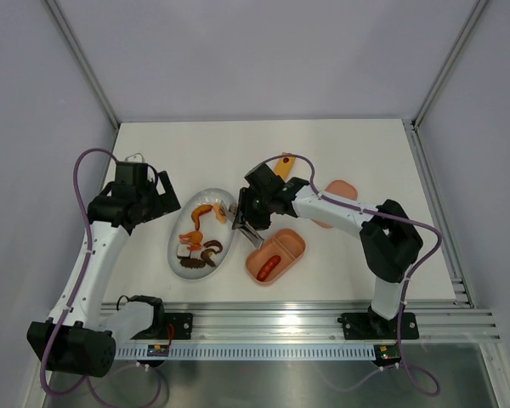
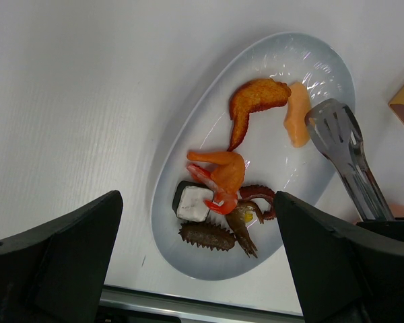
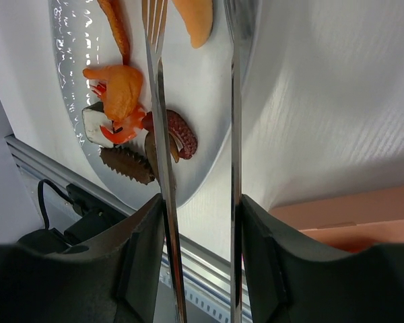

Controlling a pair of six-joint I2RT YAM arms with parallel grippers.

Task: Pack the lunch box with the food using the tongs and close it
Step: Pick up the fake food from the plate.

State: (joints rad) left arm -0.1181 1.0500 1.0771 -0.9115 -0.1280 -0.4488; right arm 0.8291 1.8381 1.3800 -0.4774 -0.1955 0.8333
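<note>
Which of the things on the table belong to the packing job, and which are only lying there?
For the job: lunch box tray, lid, tongs, food pieces, red sausage in the tray.
Only lying there: yellow-orange bar, white plate under the food.

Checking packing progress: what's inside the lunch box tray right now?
A red sausage lies in the near compartment of the lunch box; the far compartment looks bare. The tongs reach over its left rim and may hide a sliver there.
</note>
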